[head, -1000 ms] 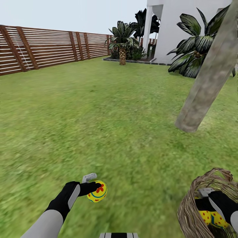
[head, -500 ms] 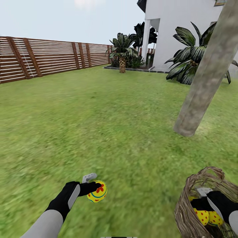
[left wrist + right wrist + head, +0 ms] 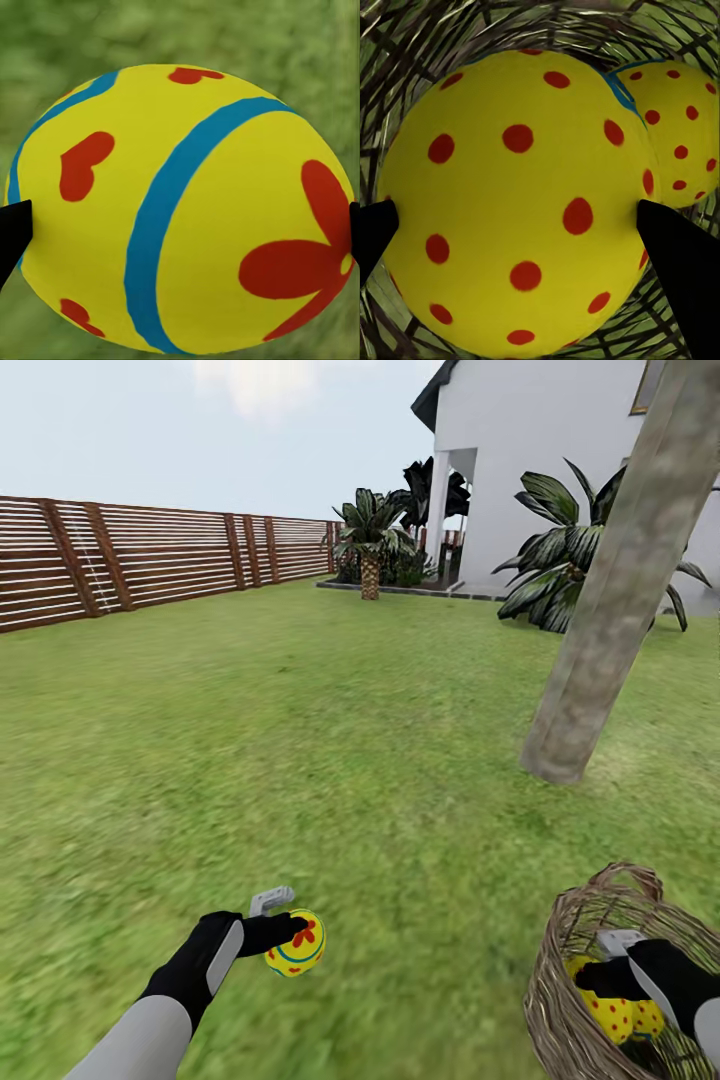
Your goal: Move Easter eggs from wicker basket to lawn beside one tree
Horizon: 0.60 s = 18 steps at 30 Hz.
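My left gripper (image 3: 288, 938) is shut on a yellow Easter egg (image 3: 296, 946) with a blue stripe and red flower marks, held low over the lawn (image 3: 300, 740). In the left wrist view that egg (image 3: 180, 210) sits between the black fingertips (image 3: 10, 234). The wicker basket (image 3: 562, 980) stands on the grass at the near right. Inside it, my right gripper (image 3: 606, 982) is shut on a red-dotted egg (image 3: 517, 217), with a second egg (image 3: 679, 135) beside it in the basket. The tree's grey-brown trunk (image 3: 600, 630) rises just beyond the basket.
A brown slatted fence (image 3: 150, 560) runs along the far left. A white house (image 3: 540, 460) stands at the back right, with a short palm (image 3: 370, 550) and broad-leaved shrubs (image 3: 560, 570) before it. Open grass stretches between my arms and the trunk.
The head view has tilted upward, showing more sky and house. Both arms hold their places, the left still gripping its egg and the right still inside the basket.
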Available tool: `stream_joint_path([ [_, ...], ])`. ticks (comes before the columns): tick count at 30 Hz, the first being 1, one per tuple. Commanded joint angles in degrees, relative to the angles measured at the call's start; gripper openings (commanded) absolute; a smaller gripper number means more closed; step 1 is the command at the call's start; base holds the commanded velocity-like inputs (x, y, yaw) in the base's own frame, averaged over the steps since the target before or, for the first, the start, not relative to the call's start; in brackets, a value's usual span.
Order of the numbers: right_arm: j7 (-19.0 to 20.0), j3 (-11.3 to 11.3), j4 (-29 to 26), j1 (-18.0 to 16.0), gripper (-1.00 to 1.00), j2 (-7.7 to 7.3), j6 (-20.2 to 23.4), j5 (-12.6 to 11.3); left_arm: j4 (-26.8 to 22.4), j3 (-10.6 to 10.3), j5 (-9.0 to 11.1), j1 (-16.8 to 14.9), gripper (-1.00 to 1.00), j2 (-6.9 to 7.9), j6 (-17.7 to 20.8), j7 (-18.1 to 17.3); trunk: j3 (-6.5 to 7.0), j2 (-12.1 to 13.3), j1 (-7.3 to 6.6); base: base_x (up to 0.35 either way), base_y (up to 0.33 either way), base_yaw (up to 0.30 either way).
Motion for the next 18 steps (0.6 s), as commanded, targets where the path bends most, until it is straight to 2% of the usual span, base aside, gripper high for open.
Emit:
stream_joint_path([
  [1, 0.10, 0.41, 0.52, -0.02, -1.00, -0.17, 0.24, -0.75, -0.07, 0.39, 0.03, -0.02, -1.00, -0.11, 0.42, -0.20, -0.05, -0.02, -0.01, 0.000, 0.000, 0.000],
  [10, -0.06, 0.40, 2.45, -0.02, -1.00, -0.09, -0.44, -0.84, 0.54, 0.38, -0.05, -0.02, -1.00, -0.62, 0.41, -0.20, -0.05, -0.02, -0.01, -0.003, 0.000, 0.000],
  [15, -0.10, 0.40, 2.41, -0.02, -1.00, -0.07, -0.42, -0.84, 0.63, 0.38, -0.05, -0.02, -1.00, -0.75, 0.38, -0.20, -0.05, -0.02, -0.01, -0.275, 0.058, 0.000],
  [18, -0.16, 0.40, 2.41, -0.02, -1.00, 0.02, -0.42, -0.84, 0.61, 0.44, -0.04, -0.02, -1.00, -0.71, 0.40, -0.20, 0.61, 0.02, -0.09, -0.252, 0.065, 0.000],
])
